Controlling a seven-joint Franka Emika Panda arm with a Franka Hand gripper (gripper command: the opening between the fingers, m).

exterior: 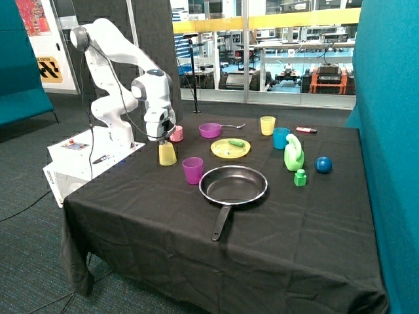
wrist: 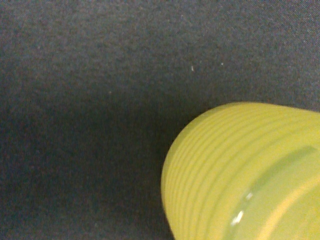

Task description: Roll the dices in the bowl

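The small purple bowl [exterior: 210, 130] stands at the back of the table with a spoon [exterior: 232, 126] lying beside it. No dice show in either view. My gripper [exterior: 163, 139] hangs just over an upside-down yellow ribbed cup [exterior: 167, 154] near the table edge closest to the robot base, well apart from the bowl. The wrist view shows that yellow cup [wrist: 245, 175] close up on the black cloth [wrist: 100, 100]. Whether the gripper touches the cup cannot be told.
A pink cup [exterior: 177, 133] stands just behind the gripper. A taller purple cup [exterior: 192, 170] and a black frying pan [exterior: 233, 184] are nearer the front. A yellow plate [exterior: 230, 148], yellow cup [exterior: 267, 125], blue cup [exterior: 281, 138], green bottle [exterior: 294, 154], green block [exterior: 300, 177] and blue ball [exterior: 323, 164] lie beyond.
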